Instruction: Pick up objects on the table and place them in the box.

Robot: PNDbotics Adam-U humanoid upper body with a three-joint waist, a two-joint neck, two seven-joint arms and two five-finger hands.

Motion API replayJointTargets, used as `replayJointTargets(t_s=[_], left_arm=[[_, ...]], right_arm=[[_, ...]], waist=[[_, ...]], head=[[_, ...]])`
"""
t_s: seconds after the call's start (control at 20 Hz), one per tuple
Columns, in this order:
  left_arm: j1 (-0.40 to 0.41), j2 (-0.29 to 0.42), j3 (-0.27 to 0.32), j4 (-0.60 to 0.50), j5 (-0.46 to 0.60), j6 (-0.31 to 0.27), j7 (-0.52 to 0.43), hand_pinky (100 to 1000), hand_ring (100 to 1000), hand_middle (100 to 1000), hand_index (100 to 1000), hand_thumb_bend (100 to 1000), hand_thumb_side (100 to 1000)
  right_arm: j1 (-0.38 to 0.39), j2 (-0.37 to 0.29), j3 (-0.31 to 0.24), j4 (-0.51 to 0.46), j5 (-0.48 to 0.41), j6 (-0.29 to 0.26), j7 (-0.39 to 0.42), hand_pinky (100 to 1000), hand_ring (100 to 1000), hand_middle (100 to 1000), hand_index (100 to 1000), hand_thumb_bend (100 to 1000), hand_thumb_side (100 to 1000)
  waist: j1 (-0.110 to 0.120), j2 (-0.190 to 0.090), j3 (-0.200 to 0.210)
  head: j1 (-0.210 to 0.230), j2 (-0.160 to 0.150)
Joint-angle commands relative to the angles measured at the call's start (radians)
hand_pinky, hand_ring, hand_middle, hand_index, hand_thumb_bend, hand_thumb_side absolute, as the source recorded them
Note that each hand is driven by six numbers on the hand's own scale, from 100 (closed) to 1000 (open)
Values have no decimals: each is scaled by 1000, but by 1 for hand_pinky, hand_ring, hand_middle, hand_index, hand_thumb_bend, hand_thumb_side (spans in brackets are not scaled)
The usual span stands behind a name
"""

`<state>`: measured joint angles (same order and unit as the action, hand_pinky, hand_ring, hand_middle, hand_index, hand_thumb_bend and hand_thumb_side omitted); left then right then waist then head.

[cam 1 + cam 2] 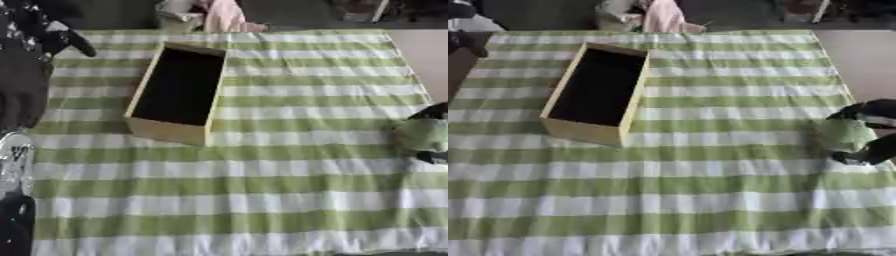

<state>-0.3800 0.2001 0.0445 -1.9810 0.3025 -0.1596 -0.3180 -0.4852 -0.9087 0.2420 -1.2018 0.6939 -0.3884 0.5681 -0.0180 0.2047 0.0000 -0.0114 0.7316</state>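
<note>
A wooden box (562,130) with a dark inside stands open on the green and white striped cloth, left of the middle. At the table's right edge my right hand (875,134) is curled round a pale green rounded object (843,134), its dark fingers above and below it. The object blurs into the cloth, so I cannot make out what it is. My left arm (19,90) runs down the left side; a dark hand shape (54,34) shows at the upper left corner, its fingers unclear.
The striped cloth (693,200) covers most of the table down to the front edge. Pink and grey items (651,15) lie beyond the far edge. Bare tabletop (864,55) shows past the cloth's right side.
</note>
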Motion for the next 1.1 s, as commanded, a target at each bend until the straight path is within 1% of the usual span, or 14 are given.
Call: replayJointTargets(t_s=[0.05,0.1,0.15,0.25,0.3,0.5,0.65,0.95,1.1], left_arm=[[-9,3,-2,-19,3,1,-7,506,753,710,791,100,741],[-9,2,-2,-19,3,1,-8,506,753,710,791,100,742],[-9,2,-2,-19,3,2,-9,506,754,711,791,100,742],[-8,2,-2,-19,3,2,-11,506,754,711,792,100,743],[-8,1,-2,-19,3,3,-12,506,754,711,792,100,743],[-6,0,-3,-19,2,6,-18,505,755,712,792,100,744],[-7,0,-2,-19,1,6,-20,506,756,713,792,100,743],[-8,3,-1,-19,-2,2,-22,507,756,714,792,100,737],[-8,5,-3,-19,-4,1,-22,507,757,714,793,100,735]], right_arm=[[-10,-14,1,9,3,15,-17,832,727,636,860,312,638],[-10,-11,2,8,1,21,-24,827,721,626,847,310,635],[-10,-9,2,8,-1,29,-34,818,710,611,813,296,618],[-11,-6,3,6,-3,44,-54,812,689,590,795,296,585],[-11,-5,4,7,-3,50,-63,812,689,589,794,294,583],[-11,1,2,15,-14,76,-95,817,686,582,783,221,556],[-10,-8,-6,2,-26,85,-109,827,690,580,782,197,535],[-6,-47,-46,-82,-44,105,-115,876,717,604,800,180,486],[-22,-65,-69,-139,-47,114,-108,900,737,621,812,171,455]], waist=[[1,-9,-1],[1,-9,-1],[2,-8,-1],[2,-8,-2],[1,-8,-2],[2,-6,-2],[2,-7,-4],[-1,-14,-6],[-3,-19,-7]], head=[[-3,-9],[-4,-10],[-3,-10],[-4,-10],[-4,-10],[-2,-10],[-1,-8],[2,-6],[1,-6]])
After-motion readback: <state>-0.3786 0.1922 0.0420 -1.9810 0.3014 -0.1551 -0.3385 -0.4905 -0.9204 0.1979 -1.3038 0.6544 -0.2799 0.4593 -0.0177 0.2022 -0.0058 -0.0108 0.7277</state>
